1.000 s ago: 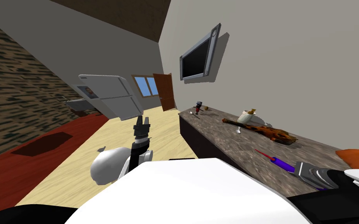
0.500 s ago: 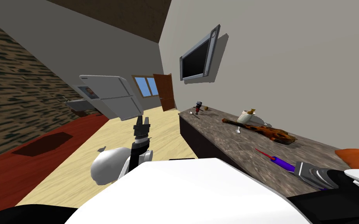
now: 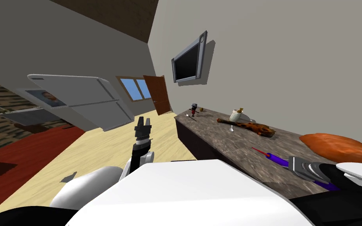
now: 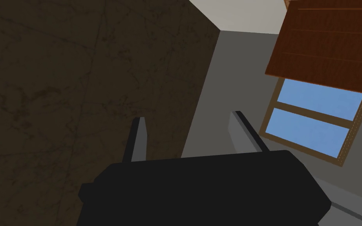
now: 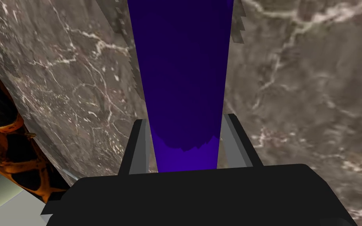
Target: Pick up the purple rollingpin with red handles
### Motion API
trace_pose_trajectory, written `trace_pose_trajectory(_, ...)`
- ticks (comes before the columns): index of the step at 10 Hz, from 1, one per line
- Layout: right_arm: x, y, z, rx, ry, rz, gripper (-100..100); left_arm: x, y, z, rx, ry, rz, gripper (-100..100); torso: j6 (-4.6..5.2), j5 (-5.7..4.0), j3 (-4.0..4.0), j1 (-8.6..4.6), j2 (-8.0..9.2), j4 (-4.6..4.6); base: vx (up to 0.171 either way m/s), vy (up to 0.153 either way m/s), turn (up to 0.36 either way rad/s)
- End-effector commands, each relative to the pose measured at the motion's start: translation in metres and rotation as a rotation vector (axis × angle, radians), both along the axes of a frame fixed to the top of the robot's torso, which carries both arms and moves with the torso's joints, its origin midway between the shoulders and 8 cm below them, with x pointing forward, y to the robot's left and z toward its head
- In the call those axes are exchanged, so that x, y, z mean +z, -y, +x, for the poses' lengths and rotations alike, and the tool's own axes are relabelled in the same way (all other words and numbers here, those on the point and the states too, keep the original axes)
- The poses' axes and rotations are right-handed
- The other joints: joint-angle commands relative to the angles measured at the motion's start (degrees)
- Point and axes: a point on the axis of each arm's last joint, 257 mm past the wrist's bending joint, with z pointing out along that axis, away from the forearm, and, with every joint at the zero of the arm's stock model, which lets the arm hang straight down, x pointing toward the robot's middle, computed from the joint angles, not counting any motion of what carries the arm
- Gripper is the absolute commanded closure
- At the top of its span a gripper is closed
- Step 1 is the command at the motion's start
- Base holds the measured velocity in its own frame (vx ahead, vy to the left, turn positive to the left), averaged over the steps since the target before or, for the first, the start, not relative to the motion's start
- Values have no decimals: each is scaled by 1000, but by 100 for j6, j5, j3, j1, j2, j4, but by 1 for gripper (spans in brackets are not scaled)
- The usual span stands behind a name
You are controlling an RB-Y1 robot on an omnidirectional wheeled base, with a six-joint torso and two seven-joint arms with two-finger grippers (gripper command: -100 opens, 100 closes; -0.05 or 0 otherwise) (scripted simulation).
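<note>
The rolling pin has a purple body and a thin red handle, and it points away from me over the dark marbled counter. My right gripper is shut on its near part. In the right wrist view both fingers press the sides of the purple rolling pin at the right gripper, and a jagged shadow lies on the counter beside it. My left gripper is raised over the floor in front of me. In the left wrist view the left gripper stands open with nothing between its fingers.
Farther along the counter lie an orange and black violin-shaped thing, a white jug and a small dark figure. An orange cushion sits close to my right arm. A screen hangs on the wall, and a grey fridge stands to the left.
The whole head view has shifted, so my head or base has moved; the fridge looms larger. My right gripper stays shut on the rolling pin, and the left arm keeps its pose.
</note>
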Motion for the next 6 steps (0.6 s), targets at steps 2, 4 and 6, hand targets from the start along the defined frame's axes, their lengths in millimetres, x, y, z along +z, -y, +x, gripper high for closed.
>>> trace_pose_trajectory(2, 6, -6, 15, 68, 1, -2, 100, 0, 0, 0, 0, 0, 0, 0, 8, 2, 4, 0, 6, 1, 123, 23, -263)
trace_pose_trajectory(4, 11, -13, 27, 119, 3, -4, 100, 0, 0, 0, 0, 0, 0, 0, 4, 4, 7, -1, 12, 2, 114, 23, -236)
trace_pose_trajectory(6, 9, -11, 22, 104, 1, -3, 0, 0, 0, 0, 0, 0, 0, 0, -7, 5, 14, 0, 25, 5, 30, 12, -21)
